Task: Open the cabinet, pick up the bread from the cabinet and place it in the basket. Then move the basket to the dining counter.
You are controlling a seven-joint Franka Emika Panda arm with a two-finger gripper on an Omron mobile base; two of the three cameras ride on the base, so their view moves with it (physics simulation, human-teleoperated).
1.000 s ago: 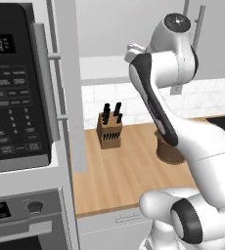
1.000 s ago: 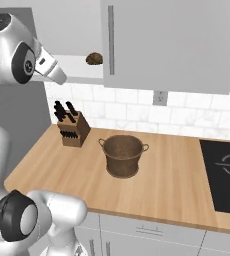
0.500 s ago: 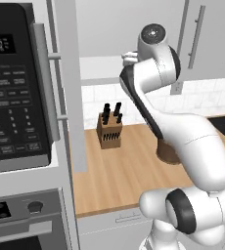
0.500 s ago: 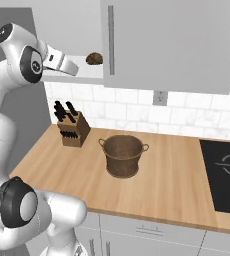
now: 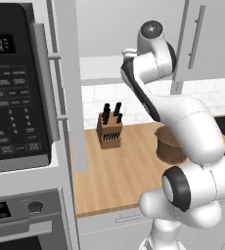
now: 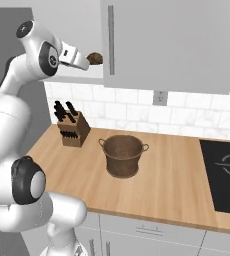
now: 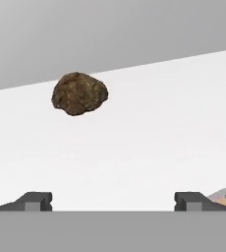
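Gripper [image 7: 113, 202] spread wide, fingertips [image 7: 36, 201] far apart at 6 o'clock in the hand view, holding nothing, aimed into the cabinet [image 6: 167, 45]. Cabinet open, shut door with silver bar handle [image 6: 110, 40] to its right in the right base view. Counter [image 6: 172, 172] of light wood below, at 6 o'clock from the cabinet. Basket [image 6: 123, 155] upright on the counter, well apart from the knife block [image 6: 72, 129] at its 10 o'clock. Bread [image 7: 79, 93] resting on the white shelf [image 7: 149, 147], ahead of the fingertips at 11 o'clock, not touched.
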